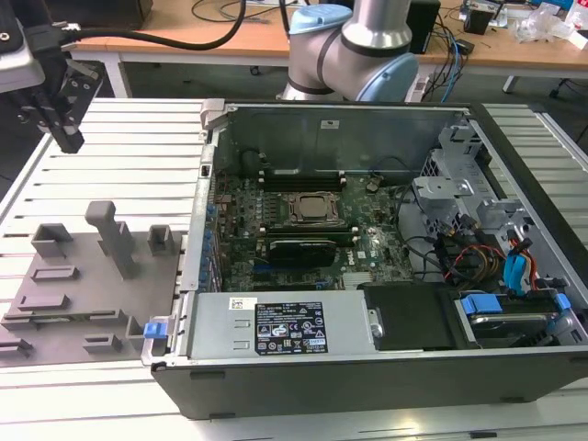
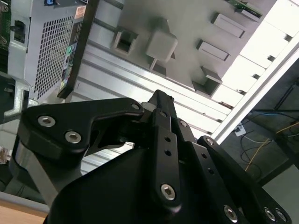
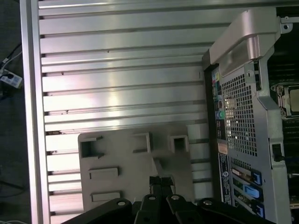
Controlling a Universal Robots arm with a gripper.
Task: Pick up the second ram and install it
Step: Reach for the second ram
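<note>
Table: here's the slotted aluminium table [image 1: 119, 156], stretching under everything
Computer case: the open computer case [image 1: 367, 386] lies on its side, taking up the middle and the exterior view's right, motherboard facing up
Arm: the arm's base [image 1: 349, 37] stands at the far side, just behind the case
Tray: a grey tray [image 1: 83, 276] with pockets and one upright post sits on the table just beside the case, on the exterior view's left
Gripper: the gripper [image 1: 69, 142] hangs above the table at the far left of the exterior view, beyond the tray and well apart from the case; in the first wrist view its fingers [image 3: 155, 181] meet, closed on nothing
Second ram: a sliver of the green second ram [image 2: 243, 4] shows in the second wrist view, lying on the tray at the end away from the gripper, untouched
</note>
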